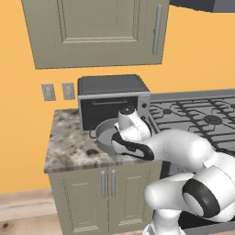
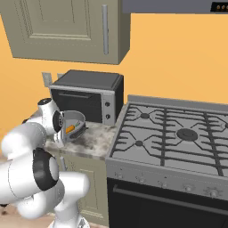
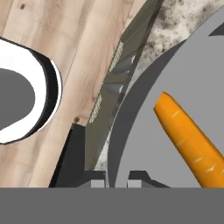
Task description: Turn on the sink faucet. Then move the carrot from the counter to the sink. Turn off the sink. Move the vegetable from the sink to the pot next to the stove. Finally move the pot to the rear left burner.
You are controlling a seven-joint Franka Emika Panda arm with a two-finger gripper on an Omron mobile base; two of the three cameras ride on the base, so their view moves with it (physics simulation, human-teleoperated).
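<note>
Your claw (image 3: 116, 181) is pinched shut on the near rim of the small shallow round dark-grey metal pot (image 3: 175, 78); in the hand view its two dark fingertips straddle that wall, and the thin orange tapered carrot (image 3: 188, 135) lies just beyond them, inside; below the claw runs the speckled granite-look counter (image 3: 175, 19). In the left base view the pot (image 1: 104, 133) sits under the wrist. In the right base view the pot (image 2: 73, 124) looks tipped, off the counter (image 2: 95, 140), carrot (image 2: 70, 129) inside; the wide grey gas stove (image 2: 173, 133) lies well to the claw's right. You have only the carry to the rear left burner left, I judge.
</note>
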